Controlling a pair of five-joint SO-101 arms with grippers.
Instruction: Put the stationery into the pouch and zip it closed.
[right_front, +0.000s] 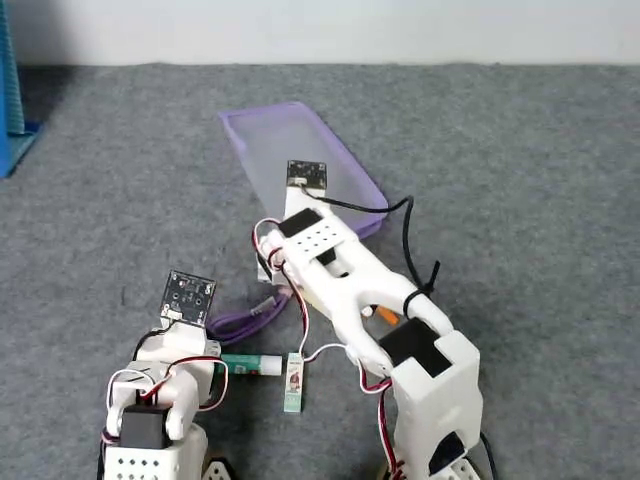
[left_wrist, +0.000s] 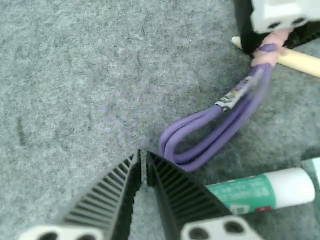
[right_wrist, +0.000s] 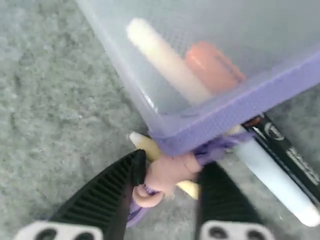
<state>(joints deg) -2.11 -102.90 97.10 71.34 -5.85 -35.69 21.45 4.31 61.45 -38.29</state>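
Note:
The translucent purple pouch lies at the middle back of the mat; a white stick and an orange item show through its wall. My right gripper is at the pouch's near end, closing on the pink zipper pull. A purple strap loop trails from that pull. My left gripper is shut and holds nothing, just beside the loop. A green-and-white glue stick lies close by on the mat. A cream pencil and a white pen lie at the pouch's near end.
A small flat packet lies beside the glue stick between the two arm bases. The right arm reaches over the mat's middle. A blue object stands at the far left edge. Grey mat stretches open to the right.

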